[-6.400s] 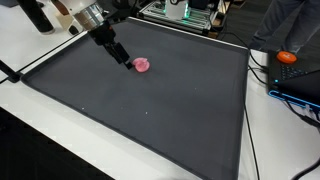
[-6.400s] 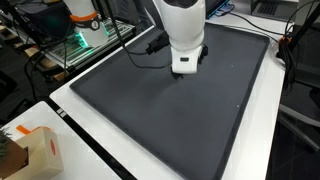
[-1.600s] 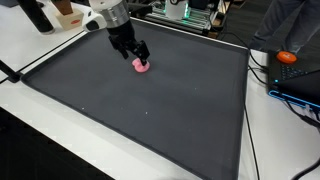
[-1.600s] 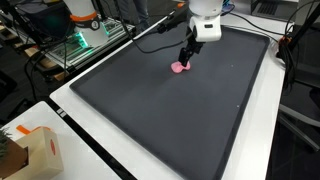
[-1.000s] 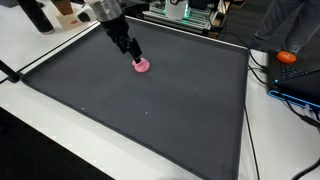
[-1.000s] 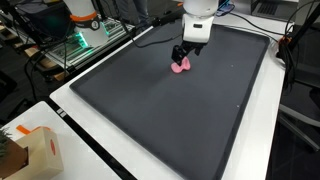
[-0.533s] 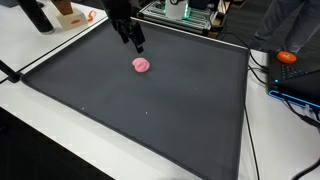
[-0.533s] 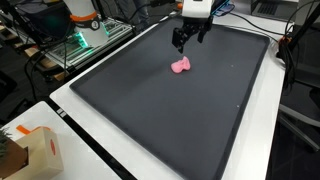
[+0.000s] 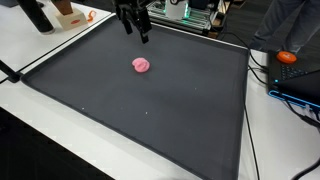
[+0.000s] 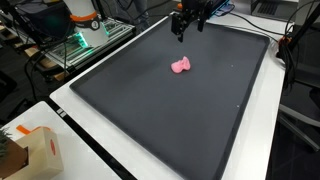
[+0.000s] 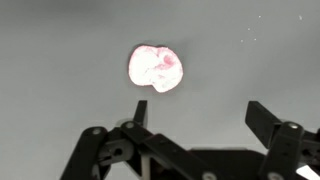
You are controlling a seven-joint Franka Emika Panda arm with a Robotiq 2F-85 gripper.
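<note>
The white counter point(image 9: 40, 45) is covered by a large dark mat point(image 9: 150, 120). Over the mat's far part the pincer point(image 9: 144, 36) is held high, its jaws spread wide, with nothing gripped or touched. The small pink lump point(image 9: 142, 65) lies on the mat below it, well apart. Any descent is judged best kept straight and centred over the lump, so that both fingertips straddle it evenly.

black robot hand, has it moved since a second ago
Yes. The open hand has lifted away from the small pink lumpy object, which lies on the dark grey mat, up toward the mat's far edge.
</note>
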